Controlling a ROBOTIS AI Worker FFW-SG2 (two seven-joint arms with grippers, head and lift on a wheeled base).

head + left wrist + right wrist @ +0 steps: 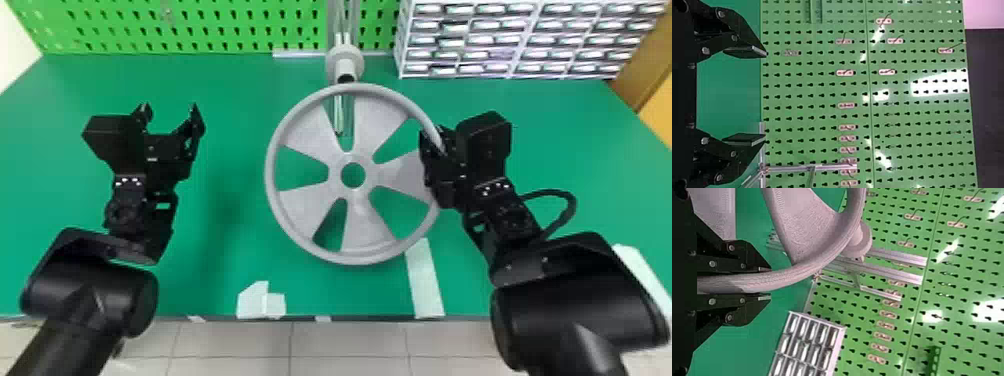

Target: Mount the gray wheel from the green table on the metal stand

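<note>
The left gripper (170,112) hangs over the table (225,230), its fingers wide apart. The wheel (357,220) is in front of the stand (345,62), its rim between the right gripper's (434,137) closed fingers.

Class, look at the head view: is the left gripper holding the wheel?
No, the left gripper stands open and apart from the wheel, whose rim is in the right gripper.
</note>
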